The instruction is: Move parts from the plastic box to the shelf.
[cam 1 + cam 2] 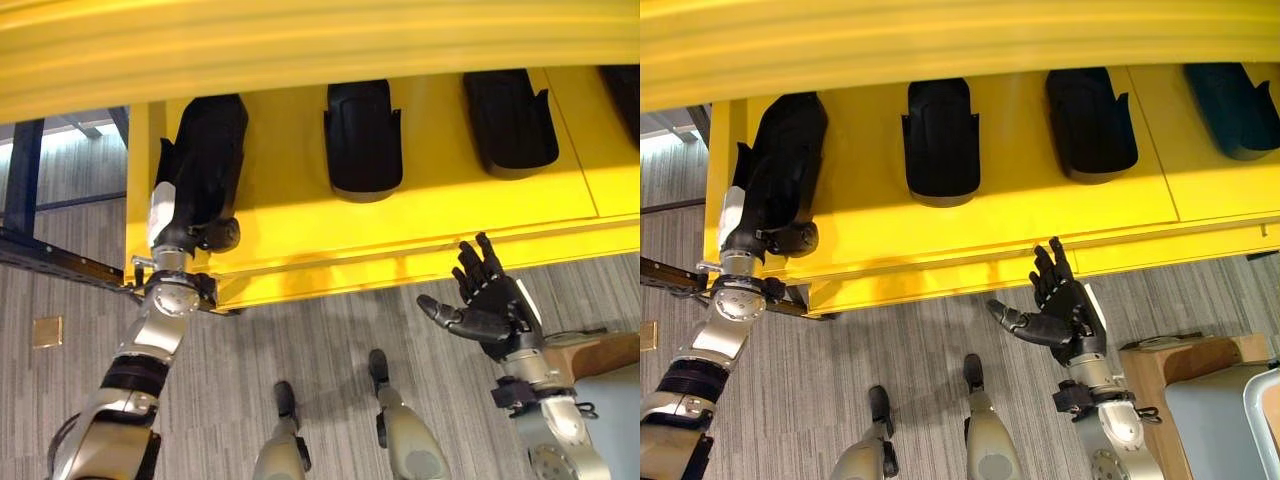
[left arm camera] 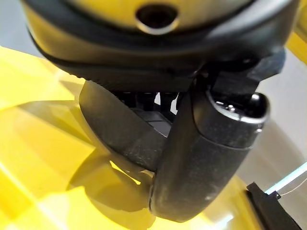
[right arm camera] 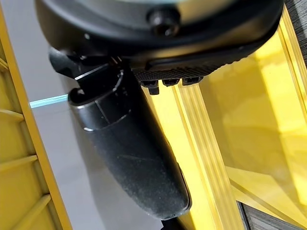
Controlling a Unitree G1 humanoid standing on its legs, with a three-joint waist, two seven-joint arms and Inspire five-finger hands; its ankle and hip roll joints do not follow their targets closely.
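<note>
The left hand point(image 1: 190, 215) reaches up onto the yellow shelf point(image 1: 440, 200), its fingers spread open at the leftmost black part point(image 1: 205, 150), which rests on the shelf's surface at its left end. To the right of that hand, two more black parts lie on the same shelf, well apart from each other: a middle part point(image 1: 362, 135) and a right part point(image 1: 510, 120). A further dark part point(image 1: 1235, 110) lies at the far right of the shelf. Below the shelf's front edge, the right hand point(image 1: 490, 305) hangs in the air with fingers spread and straight, holding nothing. No writing can be read on shelf or parts.
</note>
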